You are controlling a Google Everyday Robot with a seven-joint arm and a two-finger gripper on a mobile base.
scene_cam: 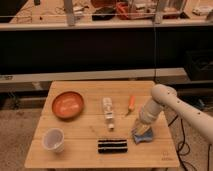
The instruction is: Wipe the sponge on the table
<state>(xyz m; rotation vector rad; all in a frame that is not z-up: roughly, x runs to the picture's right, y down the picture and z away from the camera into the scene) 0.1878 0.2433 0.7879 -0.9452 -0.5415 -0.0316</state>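
A light wooden table [85, 127] fills the foreground. The robot's white arm [170, 102] reaches in from the right, with its gripper [140, 127] down near the table's right front corner. Whether the gripper is clamped or open cannot be told. An orange bowl [67, 104] sits at the left, showing only its orange inside. A white cup [53, 139] stands in front of it. A black ridged block [112, 146] lies at the front edge and a clear bottle [108, 113] lies mid-table. The blue sponge [144, 136] sits under the gripper, just right of the block, its long axis mostly hidden. A small orange piece [131, 102] lies behind.
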